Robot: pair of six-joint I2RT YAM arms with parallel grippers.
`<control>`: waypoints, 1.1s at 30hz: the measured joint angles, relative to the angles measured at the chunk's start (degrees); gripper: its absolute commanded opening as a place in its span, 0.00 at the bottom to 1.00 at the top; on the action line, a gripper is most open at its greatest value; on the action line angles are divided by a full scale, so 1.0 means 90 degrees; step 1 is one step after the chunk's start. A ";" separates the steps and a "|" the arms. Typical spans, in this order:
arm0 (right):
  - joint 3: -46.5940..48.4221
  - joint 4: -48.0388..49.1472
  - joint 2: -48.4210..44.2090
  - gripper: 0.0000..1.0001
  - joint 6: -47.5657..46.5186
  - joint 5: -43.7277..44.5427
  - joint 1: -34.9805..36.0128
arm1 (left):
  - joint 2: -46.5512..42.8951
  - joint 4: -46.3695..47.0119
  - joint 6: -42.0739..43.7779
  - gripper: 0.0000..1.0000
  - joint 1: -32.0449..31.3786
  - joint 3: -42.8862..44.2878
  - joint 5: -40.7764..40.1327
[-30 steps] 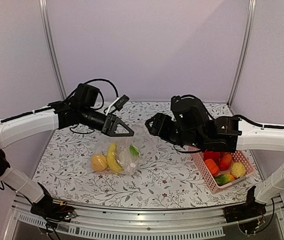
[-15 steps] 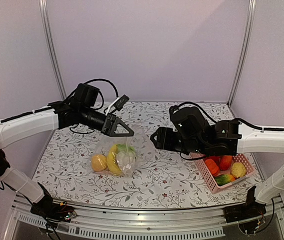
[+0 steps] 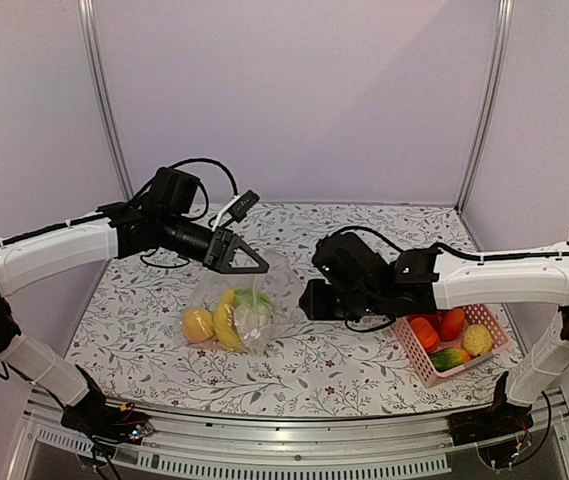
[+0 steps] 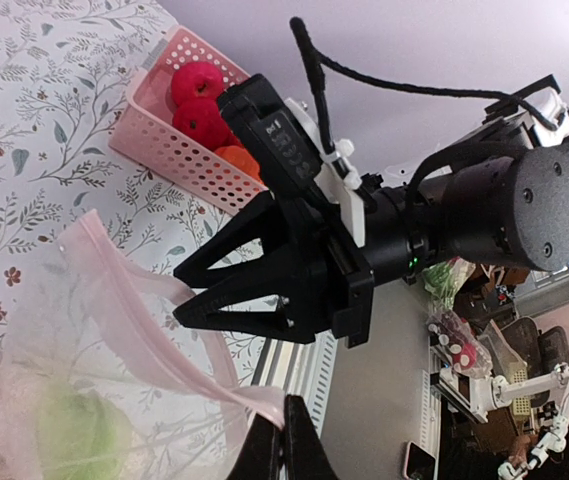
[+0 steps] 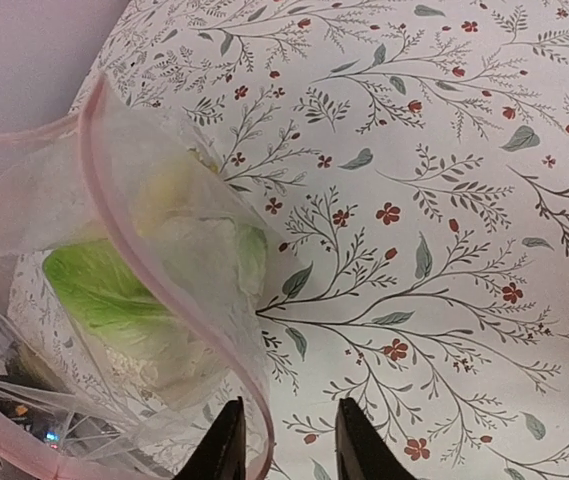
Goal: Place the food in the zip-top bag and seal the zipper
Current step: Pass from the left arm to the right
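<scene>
clear plastic zip-top bag point(image 3: 249, 315) lies on the floral surface point(image 3: 344, 355); my left end effector point(image 4: 284, 445) clenches its pink zipper strip point(image 4: 169, 325), right end effector point(image 5: 284, 440) closing. loading step, likely; next, fetch fruit point(image 3: 452, 323) from pink slotted basket point(image 3: 414, 362).

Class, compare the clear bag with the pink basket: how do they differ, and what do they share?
The bag is clear and floppy; the basket is pink, slotted and stiff. The bag's mouth is pinched by the left fingers; the basket stands untouched. Both hold toy food on the flowered table.
</scene>
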 measured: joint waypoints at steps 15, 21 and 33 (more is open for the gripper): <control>0.0420 0.0379 -0.0614 0.00 -0.0578 -0.0478 0.0049 | -0.0231 -0.0015 0.0121 0.00 0.0532 0.0000 0.0027; 0.0661 0.0821 -0.1166 0.00 -0.0894 -0.0491 0.0058 | -0.0549 0.0000 0.0216 0.16 0.0828 0.0017 0.0194; 0.0333 0.1039 -0.1112 0.00 -0.0539 -0.0087 0.0058 | -0.1375 -0.0342 0.0814 0.97 0.0308 -0.0024 -0.1161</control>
